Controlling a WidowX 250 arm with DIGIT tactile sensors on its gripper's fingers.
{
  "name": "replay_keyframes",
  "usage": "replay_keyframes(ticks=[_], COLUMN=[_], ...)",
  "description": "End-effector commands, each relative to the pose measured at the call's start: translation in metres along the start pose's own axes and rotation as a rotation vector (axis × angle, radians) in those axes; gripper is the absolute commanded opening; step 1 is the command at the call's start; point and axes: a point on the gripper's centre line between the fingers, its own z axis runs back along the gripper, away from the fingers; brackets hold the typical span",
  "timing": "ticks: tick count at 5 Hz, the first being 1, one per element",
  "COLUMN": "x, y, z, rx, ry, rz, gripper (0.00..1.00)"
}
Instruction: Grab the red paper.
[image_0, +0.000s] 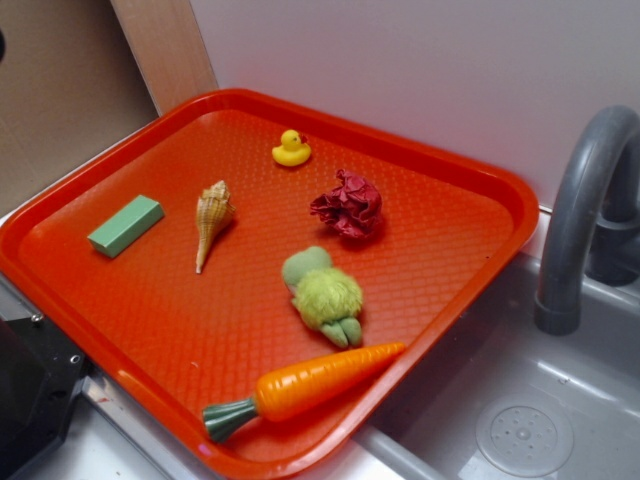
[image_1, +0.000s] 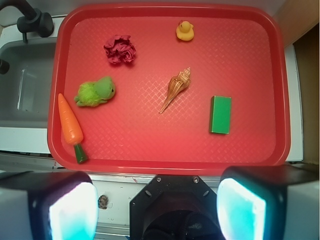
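One red paper (image_1: 120, 49) wad on tray (image_1: 250, 45), untouched, jaws spread wide, holding nothing

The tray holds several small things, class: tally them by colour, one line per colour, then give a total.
Red: 1, the red paper
Yellow: 1, the duck
Green: 2, the plush toy and the block
Tan: 1, the shell
Orange: 1, the carrot
Total: 6, all on the tray
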Motion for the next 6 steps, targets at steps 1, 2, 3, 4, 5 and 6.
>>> replay_keyframes(ticks=[1, 2, 3, 4, 5, 6], x=[0.000, 0.030, 0.071, 0.105, 0.133, 0.149], y=[0.000, -0.020, -0.040, -0.051, -0.064, -0.075], z=[0.000, -0.004, -0.015, -0.026, -0.058, -0.091], rx=[0.000, -0.025, -0.057, -0.084, -0.093, -0.066], ry=[0.000, -0.022, -0.059, -0.101, -0.113, -0.107], rz=[0.000, 0.075, 0.165, 0.259, 0.320, 0.298], gripper=[1.00, 1.00, 1.00, 1.00, 1.00, 1.00])
